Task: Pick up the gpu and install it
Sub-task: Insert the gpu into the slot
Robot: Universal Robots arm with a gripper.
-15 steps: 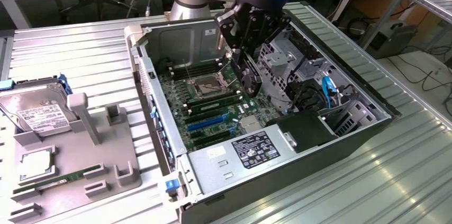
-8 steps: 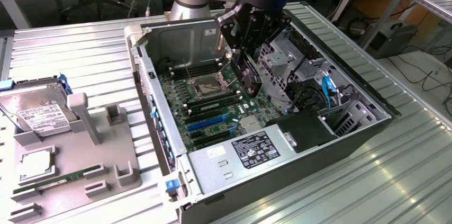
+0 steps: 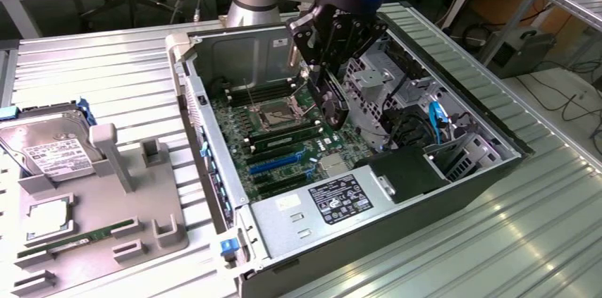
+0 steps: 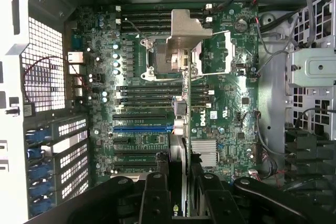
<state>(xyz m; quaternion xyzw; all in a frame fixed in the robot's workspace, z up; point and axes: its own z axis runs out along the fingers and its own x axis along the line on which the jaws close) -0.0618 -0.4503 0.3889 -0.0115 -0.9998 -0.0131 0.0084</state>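
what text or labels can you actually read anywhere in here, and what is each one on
"DELL": white lettering on the green motherboard, running sideways in the wrist view.
Silver power supply box: its print is too small to read.
Silver hard drive on the grey tray: its print is too small to read.
Thin black gpu card held in the tool: no readable text.

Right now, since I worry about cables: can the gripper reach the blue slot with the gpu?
Probably yes: the gripper, shut on the gpu, hangs over the motherboard, and nothing covers the blue slot; cables lie aside.
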